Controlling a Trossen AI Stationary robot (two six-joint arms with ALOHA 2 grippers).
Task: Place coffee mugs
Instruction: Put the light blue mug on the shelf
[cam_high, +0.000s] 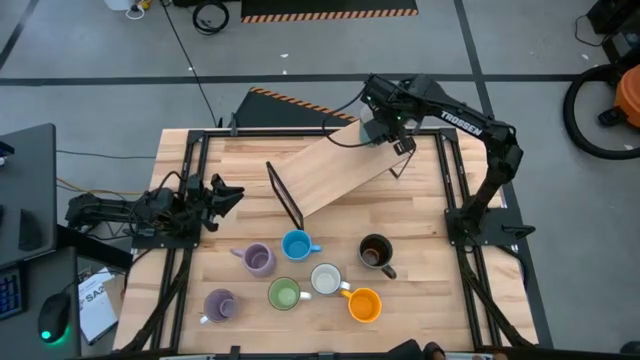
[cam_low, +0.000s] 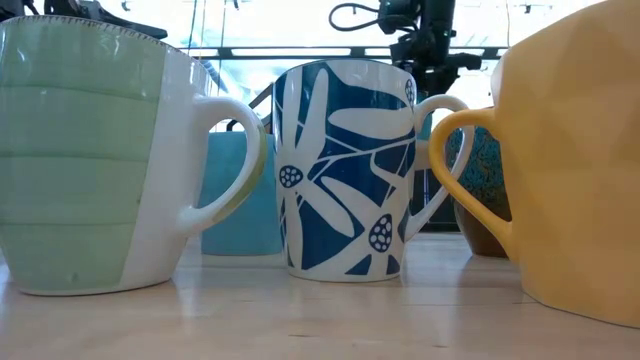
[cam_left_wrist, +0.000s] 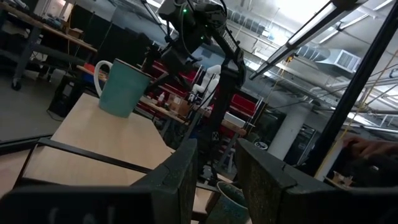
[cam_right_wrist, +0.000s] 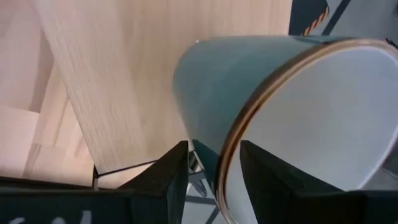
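Note:
A pale teal mug with a white inside and a brown rim (cam_right_wrist: 261, 93) is at the far end of a level wooden plank (cam_high: 335, 170); in the left wrist view it stands upright on the plank (cam_left_wrist: 121, 87). My right gripper (cam_high: 385, 132) is over it, part open around its wall. Two lilac mugs (cam_high: 258, 259) (cam_high: 219, 305), a blue mug (cam_high: 296, 245), a dark brown mug (cam_high: 375, 252), a white mug (cam_high: 325, 279), a green mug (cam_high: 284, 294) and an orange mug (cam_high: 364, 304) stand on their bases on the near half of the table. My left gripper (cam_high: 225, 193) is open and empty at the table's left side. My right gripper has the teal mug's wall at the rim (cam_right_wrist: 225, 177) between its fingers, one finger outside (cam_right_wrist: 171, 177) and one inside the mug (cam_right_wrist: 264, 177). The fingers come slanting down from above. The mug's base appears to rest on the plank (cam_left_wrist: 115, 113).
The plank lies level on black legs (cam_high: 285, 195) near the table's middle and runs toward the far right. In the low view the green (cam_low: 90, 150), flower-patterned white (cam_low: 345, 170) and orange (cam_low: 570, 160) mugs stand close together. Black frame rails (cam_high: 190, 180) run along both table sides.

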